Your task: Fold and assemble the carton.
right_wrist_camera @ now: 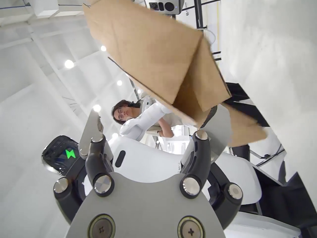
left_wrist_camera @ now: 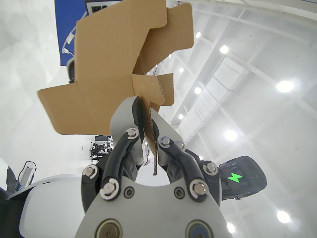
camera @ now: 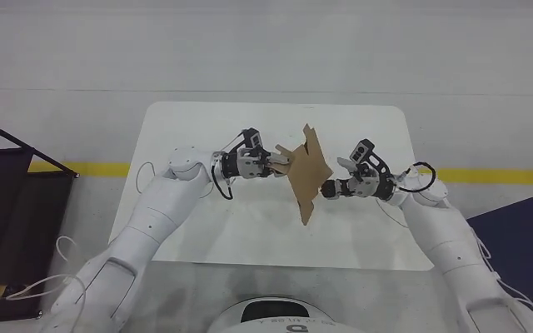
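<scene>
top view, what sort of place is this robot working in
Probably a big indoor hall used as a robot lab: a high white ceiling with rows of lights, a yellow line on the bare floor by the table, and a camera on the robot's other arm beyond the carton.

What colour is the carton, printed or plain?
Plain brown cardboard carton, no pattern; clearest in the left wrist view.

Your left gripper (left_wrist_camera: 145, 115) is clamped on one flap of the carton (left_wrist_camera: 106, 58). Both fingers (left_wrist_camera: 123, 117) press against the cardboard, which passes edge-on between them. You have the carton partly unfolded: brown panels and flaps splay outward beyond the fingertips, with crease lines visible.
</scene>
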